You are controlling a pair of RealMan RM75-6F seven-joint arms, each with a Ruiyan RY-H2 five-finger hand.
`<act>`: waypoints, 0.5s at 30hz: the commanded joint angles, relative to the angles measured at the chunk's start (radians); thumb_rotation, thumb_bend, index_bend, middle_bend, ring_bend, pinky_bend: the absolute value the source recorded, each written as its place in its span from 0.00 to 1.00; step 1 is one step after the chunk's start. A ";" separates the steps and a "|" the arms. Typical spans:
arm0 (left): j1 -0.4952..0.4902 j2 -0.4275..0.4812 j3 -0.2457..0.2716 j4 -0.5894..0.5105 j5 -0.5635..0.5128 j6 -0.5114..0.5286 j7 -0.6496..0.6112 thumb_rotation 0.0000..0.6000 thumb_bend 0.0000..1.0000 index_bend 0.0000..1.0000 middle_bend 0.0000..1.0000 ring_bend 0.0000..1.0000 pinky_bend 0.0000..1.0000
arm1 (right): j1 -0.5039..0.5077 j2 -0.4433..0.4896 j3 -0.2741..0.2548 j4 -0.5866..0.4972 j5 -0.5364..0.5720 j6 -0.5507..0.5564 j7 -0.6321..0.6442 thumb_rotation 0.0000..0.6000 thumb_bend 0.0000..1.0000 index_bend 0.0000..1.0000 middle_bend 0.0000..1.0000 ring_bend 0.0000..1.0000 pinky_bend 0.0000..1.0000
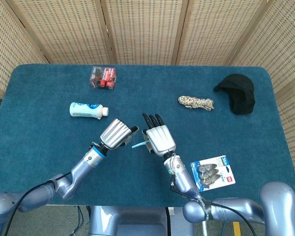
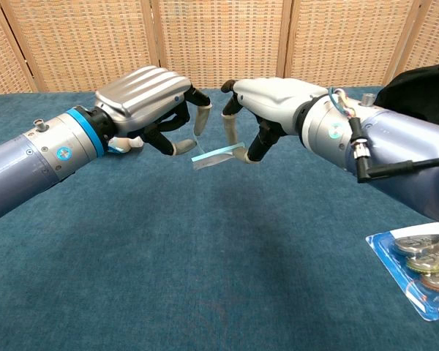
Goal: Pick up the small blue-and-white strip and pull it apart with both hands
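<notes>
The small blue-and-white strip [image 2: 216, 155] hangs in the air above the blue table [image 2: 205, 278], roughly level, with a thin flap standing up at its left end. My right hand [image 2: 274, 95] pinches the strip's right end between thumb and a finger. My left hand [image 2: 143, 91] is close on the left. Its curled fingers [image 2: 203, 117] and thumb bracket the raised flap with a gap still between them. The head view has the strip [image 1: 137, 144] as a short pale sliver between the left hand [image 1: 115, 132] and right hand [image 1: 160, 138].
A white bottle [image 1: 88, 109] lies behind my left hand, and a red-and-black box [image 1: 103, 76] sits at the far left. A rope bundle [image 1: 195, 102] and a black cap [image 1: 238, 93] lie at the back right. A blister pack [image 1: 212, 173] lies near my right forearm.
</notes>
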 commanded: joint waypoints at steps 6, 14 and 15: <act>-0.010 -0.012 0.006 0.012 -0.006 0.004 0.003 1.00 0.44 0.65 0.94 0.93 0.88 | -0.001 0.009 -0.002 -0.002 0.002 0.000 0.004 1.00 0.68 0.65 0.00 0.00 0.00; -0.014 -0.017 0.011 0.023 -0.016 0.010 0.008 1.00 0.58 0.77 0.95 0.93 0.88 | -0.003 0.023 -0.006 -0.001 -0.001 0.000 0.013 1.00 0.68 0.65 0.00 0.00 0.00; -0.013 -0.016 0.013 0.025 -0.016 0.011 0.008 1.00 0.59 0.77 0.95 0.93 0.88 | -0.004 0.024 -0.006 0.000 -0.002 0.000 0.014 1.00 0.68 0.65 0.00 0.00 0.00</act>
